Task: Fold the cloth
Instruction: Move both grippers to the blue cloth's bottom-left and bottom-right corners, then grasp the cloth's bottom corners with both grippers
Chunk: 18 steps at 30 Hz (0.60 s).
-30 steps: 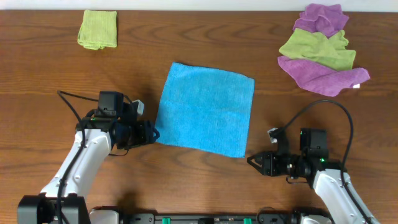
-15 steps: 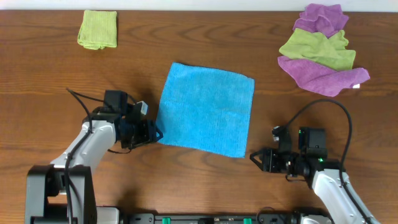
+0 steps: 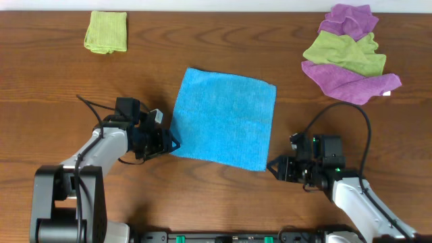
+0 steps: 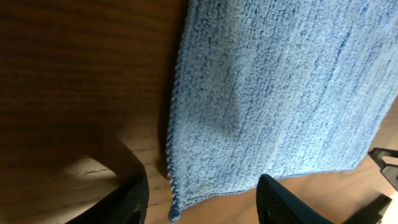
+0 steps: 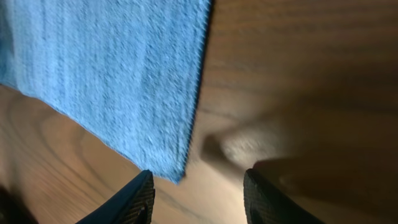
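Blue cloth flat on wood table | left gripper fingers apart | right gripper fingers apart

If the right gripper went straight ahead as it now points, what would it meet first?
Most likely the blue cloth: its near right corner lies just ahead of the right gripper, whose jaws stand open. Its height above the table is unclear.

- It was a robot lab bench: the cabled left arm and right arm were mounted at 6 o'clock.
- A blue cloth lay centred on the wood-grain table, with spare cloths heaped at 2 o'clock.
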{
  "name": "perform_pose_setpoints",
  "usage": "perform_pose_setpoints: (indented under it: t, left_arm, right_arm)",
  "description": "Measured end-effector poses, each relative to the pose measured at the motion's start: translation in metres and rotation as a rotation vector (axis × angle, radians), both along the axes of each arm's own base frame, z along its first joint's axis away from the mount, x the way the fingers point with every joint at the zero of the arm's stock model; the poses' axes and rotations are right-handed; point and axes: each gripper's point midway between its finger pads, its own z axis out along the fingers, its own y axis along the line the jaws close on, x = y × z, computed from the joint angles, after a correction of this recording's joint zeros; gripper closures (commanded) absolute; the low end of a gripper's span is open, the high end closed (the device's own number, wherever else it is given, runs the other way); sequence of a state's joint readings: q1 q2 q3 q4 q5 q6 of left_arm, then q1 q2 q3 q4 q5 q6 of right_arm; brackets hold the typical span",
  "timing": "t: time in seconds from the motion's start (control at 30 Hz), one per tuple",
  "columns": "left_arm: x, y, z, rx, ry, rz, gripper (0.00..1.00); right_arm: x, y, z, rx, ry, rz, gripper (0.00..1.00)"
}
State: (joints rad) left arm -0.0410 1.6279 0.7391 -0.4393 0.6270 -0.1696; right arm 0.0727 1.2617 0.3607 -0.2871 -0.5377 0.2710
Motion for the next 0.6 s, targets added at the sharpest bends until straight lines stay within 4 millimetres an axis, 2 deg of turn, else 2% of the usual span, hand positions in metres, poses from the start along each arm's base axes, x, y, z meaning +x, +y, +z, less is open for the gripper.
perform_pose_setpoints:
  t: [0.27, 0.43, 0.6]
  left_arm:
    - [-0.002, -0.003, -0.002, -0.022, 0.025, 0.012, 0.55]
    - [-0.002, -0.003, -0.003, -0.024, 0.039, 0.024, 0.77]
    - [-0.002, -0.003, -0.003, -0.027, 0.057, 0.051, 0.88]
  right_arm:
    - [0.01, 0.019, 0.0, 0.04, -0.008, 0.031, 0.52]
    - [0.012, 0.022, 0.0, 0.056, -0.005, 0.022, 0.53]
    - [0.012, 0.022, 0.0, 0.057, 0.001, 0.014, 0.55]
